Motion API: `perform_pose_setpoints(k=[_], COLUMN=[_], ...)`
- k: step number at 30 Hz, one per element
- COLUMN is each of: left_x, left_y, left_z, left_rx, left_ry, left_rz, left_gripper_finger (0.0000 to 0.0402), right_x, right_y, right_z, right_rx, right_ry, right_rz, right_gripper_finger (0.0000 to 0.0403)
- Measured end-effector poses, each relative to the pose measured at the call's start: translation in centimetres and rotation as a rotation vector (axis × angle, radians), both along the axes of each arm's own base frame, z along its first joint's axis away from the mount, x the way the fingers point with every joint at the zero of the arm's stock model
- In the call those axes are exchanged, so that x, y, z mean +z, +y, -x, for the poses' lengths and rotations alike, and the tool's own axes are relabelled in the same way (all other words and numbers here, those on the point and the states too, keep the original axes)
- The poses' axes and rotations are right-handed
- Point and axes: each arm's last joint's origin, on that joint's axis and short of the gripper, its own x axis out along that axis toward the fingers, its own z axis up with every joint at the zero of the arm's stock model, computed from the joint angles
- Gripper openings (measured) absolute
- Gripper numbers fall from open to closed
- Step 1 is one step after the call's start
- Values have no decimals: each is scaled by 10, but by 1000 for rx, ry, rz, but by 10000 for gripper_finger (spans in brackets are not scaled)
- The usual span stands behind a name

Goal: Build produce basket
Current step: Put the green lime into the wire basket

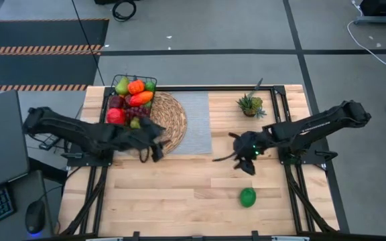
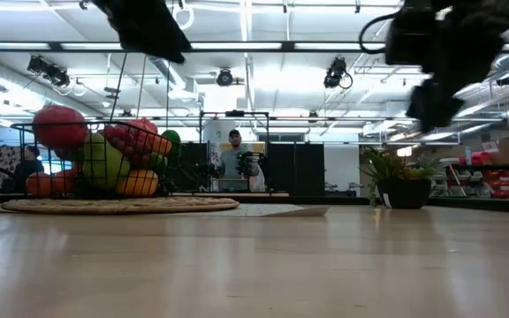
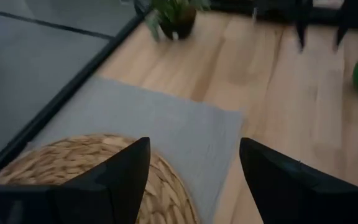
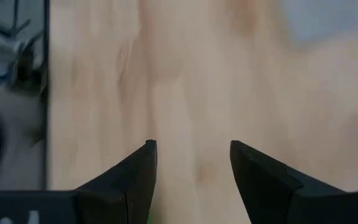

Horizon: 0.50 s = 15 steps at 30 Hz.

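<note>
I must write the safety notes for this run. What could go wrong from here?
1. The small black wire-mesh basket is heaped with toy fruit; another piece may roll off.
2. The round green toy fruit lies loose on the wooden table; the open right claw above might nudge it away.

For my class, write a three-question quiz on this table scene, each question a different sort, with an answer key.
1. True or false: the basket is empty.
2. Which lies alone on the bare wood near the table's front? A) red apple B) green lime C) potted plant
3. Fill in: both the left gripper and the right gripper have their fingers ____, holding nothing.

Key: 1 false; 2 B; 3 open
</note>
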Motion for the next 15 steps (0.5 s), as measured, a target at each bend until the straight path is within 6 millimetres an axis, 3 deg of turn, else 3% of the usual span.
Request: perform_pose_setpoints(k=[7, 15], left_x=[-52, -103], left_y=[-22, -54], left_z=[-57, -104], left_rx=[-89, -300], left_ry=[87, 7], left_rz=[-62, 20], left_gripper_finger=[254, 243], right_x=[-6, -3], right_y=[32, 68], right_z=[21, 35], right_rx=[74, 109], right_ry=[184, 153], right_rz=[-91, -71], right_gripper_finger=[209, 209])
